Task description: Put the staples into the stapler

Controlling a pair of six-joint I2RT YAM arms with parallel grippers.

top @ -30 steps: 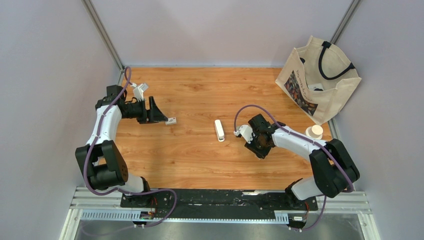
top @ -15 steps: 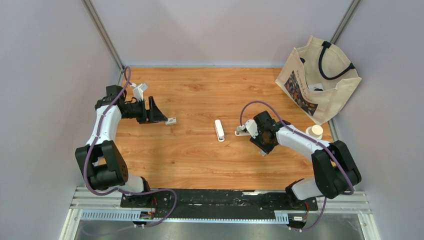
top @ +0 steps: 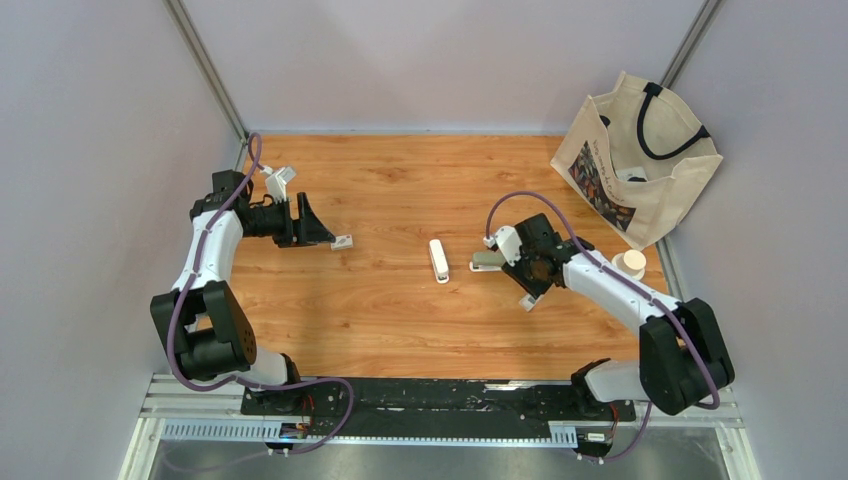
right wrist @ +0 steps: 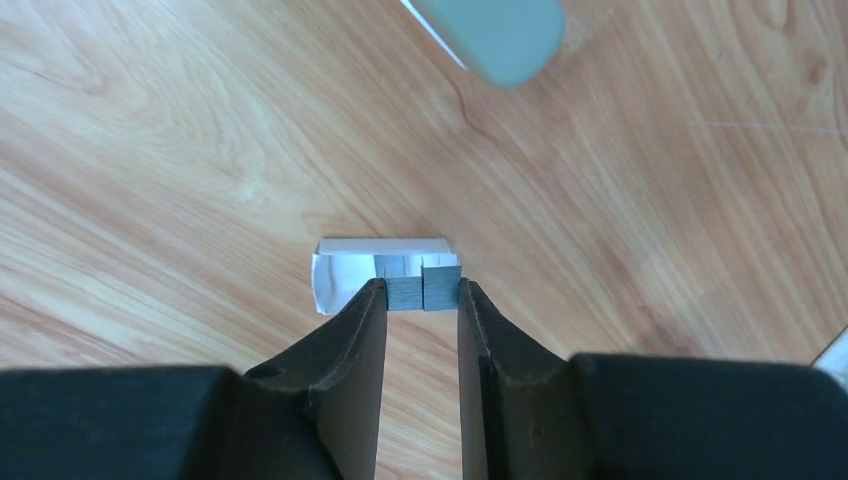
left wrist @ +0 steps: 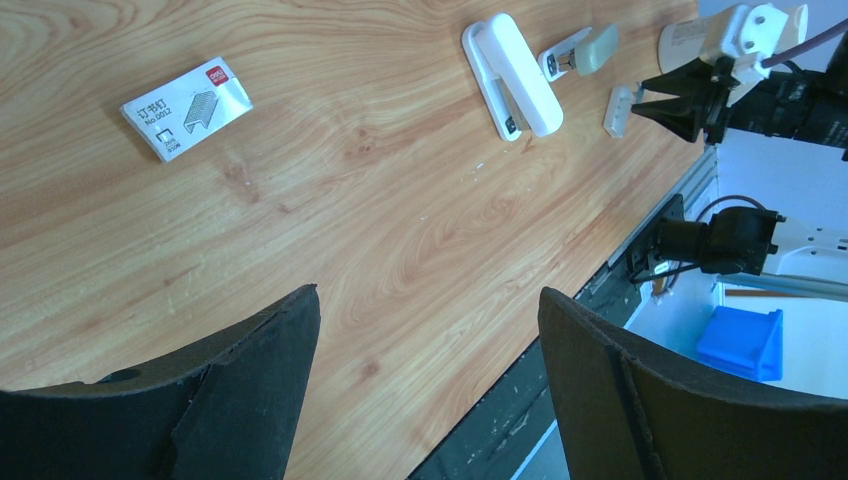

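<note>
While the right pincer (right wrist: 420,288) points down at the tabletop (right wrist: 200,150), its two black fingers (right wrist: 365,330) pinch the staples (right wrist: 404,291) — a dark-grey strip squeezed between the tips, touching both. The strip sits at the near side of a small white tray (right wrist: 340,268), which lies flat on the wood right at the tips. Just beyond the tips is a grey-green rounded piece (right wrist: 495,30), apart from the tray. Past that, to this pincer's left in the top view, the white stapler (top: 438,260) lies flat, nothing touching it, apart from the staples. Further left, the left pincer (left wrist: 428,300) has its fingers spread wide with nothing between them. Ahead of it and to its left is a white staple packet (left wrist: 185,95) with a red label, flat on the wood; in the top view it lies just beside that pincer's tips. In the far right corner a cream tote bag (top: 640,165) stands upright. A small cream jar (top: 629,263) stands near the right forearm.
</note>
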